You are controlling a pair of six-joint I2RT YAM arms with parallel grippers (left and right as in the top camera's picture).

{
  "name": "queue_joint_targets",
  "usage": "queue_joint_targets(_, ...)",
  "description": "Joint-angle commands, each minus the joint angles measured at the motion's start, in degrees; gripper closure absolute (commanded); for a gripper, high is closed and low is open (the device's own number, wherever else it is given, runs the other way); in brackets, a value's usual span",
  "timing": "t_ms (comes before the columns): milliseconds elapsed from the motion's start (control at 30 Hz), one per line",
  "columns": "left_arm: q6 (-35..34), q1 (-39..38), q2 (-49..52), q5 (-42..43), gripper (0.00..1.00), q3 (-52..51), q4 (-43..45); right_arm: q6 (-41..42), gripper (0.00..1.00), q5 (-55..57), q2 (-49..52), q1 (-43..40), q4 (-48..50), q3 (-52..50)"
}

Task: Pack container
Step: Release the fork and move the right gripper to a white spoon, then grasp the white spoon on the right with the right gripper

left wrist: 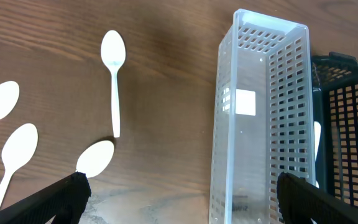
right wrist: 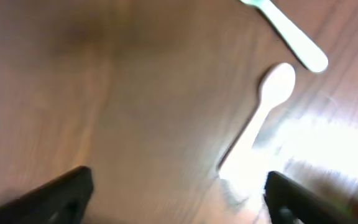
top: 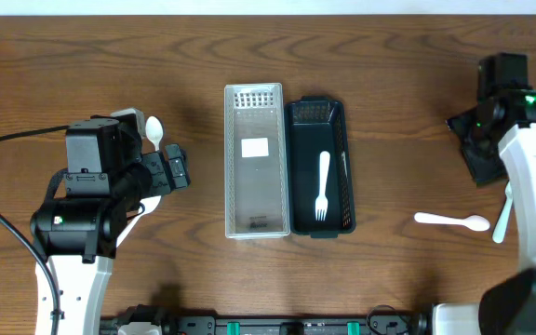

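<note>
A clear perforated bin (top: 254, 174) and a black perforated bin (top: 319, 167) stand side by side at the table's middle. A white plastic fork (top: 323, 185) lies in the black bin. The clear bin (left wrist: 257, 112) holds no cutlery. My left gripper (top: 170, 170) is open and empty, left of the clear bin. Several white spoons (left wrist: 114, 74) lie on the table in the left wrist view. My right gripper (top: 477, 140) is open and empty at the far right. A white spoon (top: 452, 221) lies below it, and shows blurred in the right wrist view (right wrist: 263, 106).
A second, pale green utensil (top: 502, 216) lies beside the right arm, partly hidden by it. Two white spoons show beside the left arm. Black cables run off the left edge. Arm bases sit along the front edge.
</note>
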Motion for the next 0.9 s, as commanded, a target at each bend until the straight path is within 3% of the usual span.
queue_joint_targets(0, -0.11, -0.13, 0.00, 0.57, 0.02, 1.14, -0.11, 4.46, 0.01, -2.14, 2.23, -2.12, 1.90, -4.70)
queue_joint_targets(433, -0.11, -0.13, 0.00, 0.57, 0.02, 1.14, -0.13, 2.08, 0.01, -3.89, 5.01, -3.89, 24.48, -26.49)
queue_joint_targets(867, -0.13, -0.13, 0.00, 0.57, 0.02, 1.14, -0.15, -5.31, 0.01, -3.41, 5.01, -9.55, 30.01, -29.31)
